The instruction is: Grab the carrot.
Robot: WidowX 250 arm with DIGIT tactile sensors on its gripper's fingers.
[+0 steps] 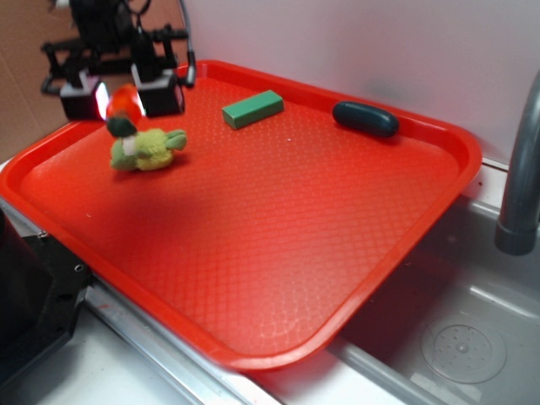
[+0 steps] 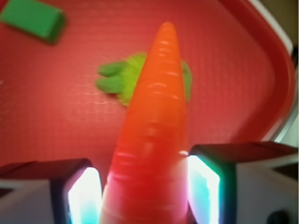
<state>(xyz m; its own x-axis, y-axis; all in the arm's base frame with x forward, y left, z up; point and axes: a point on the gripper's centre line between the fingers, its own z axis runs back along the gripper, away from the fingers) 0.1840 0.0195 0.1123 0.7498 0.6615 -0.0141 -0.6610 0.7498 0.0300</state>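
Orange and shiny, the carrot (image 1: 123, 100) sits between my jaws at the far left corner of the big red tray (image 1: 278, 253). My gripper (image 1: 121, 98) is closed on the carrot, and I see the carrot held up above the tray floor. Its dark green stem (image 1: 121, 126) pokes out at the bottom in the outside view.

In the wrist view the carrot (image 2: 156, 135) fills the middle, and its thin tip points away from me. A glowing white pad (image 2: 85, 196) presses on its left side, and another pad (image 2: 203, 189) presses on its right side.

Just below the carrot lies a fuzzy yellow-green plush toy (image 1: 148, 148). It rests flat on the tray. In the wrist view I see the plush toy (image 2: 119, 79) peeking out from behind the carrot.

Next, moving right, a green block (image 1: 252, 109) lies on the tray near the back edge. It is well apart from my gripper.

Further right, a dark oval thing (image 1: 364, 118) lies by the back rim of the tray. I cannot tell what it is.

At the far right a grey tap (image 1: 519, 169) stands over a metal sink (image 1: 456, 337). The right corner of the tray hangs over the sink.
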